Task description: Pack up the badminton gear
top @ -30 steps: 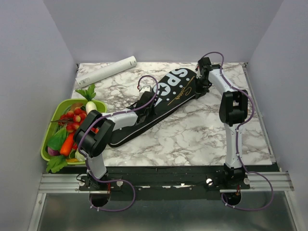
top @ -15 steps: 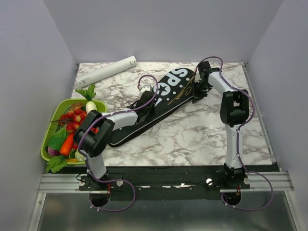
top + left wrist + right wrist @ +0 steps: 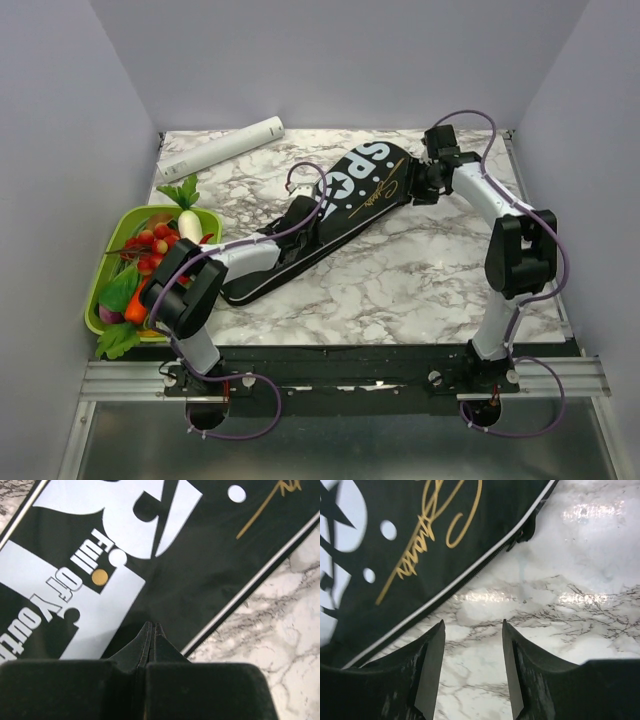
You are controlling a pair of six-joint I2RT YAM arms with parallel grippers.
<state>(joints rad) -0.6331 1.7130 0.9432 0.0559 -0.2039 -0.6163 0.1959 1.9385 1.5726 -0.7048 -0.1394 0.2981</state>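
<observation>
The black SPORT bag (image 3: 345, 200) is being seen laid flat and diagonal across the marble table (image 3: 430, 270). Its narrow end is down by the green tray (image 3: 93, 305) and its wide end is up toward the far right. No loose rackets are being shown anywhere, so whether they're inside can't be told.

The left gripper (image 3: 151, 628) is being held pinched fully shut on nothing, low over the printed middle of the bag. Whether it's touching can't be told. The right gripper (image 3: 472, 626) is being held open and empty over bare marble, just beside the bag's piped edge, with the zipper pull (image 3: 522, 534) a little ahead of it.

Handling guess: the bag is being read as light, floppy fabric with a slick printed face. The flat panel probably can't be pinched, so the piped seam or that zipper pull is likely the better bite. If it's pulled from one end, sagging and dragging are to be expected.

Room-wise, plenty of bare marble is being left on the right and near side. The far edge, the white tube (image 3: 222, 147) and the tray are the tight spots.
</observation>
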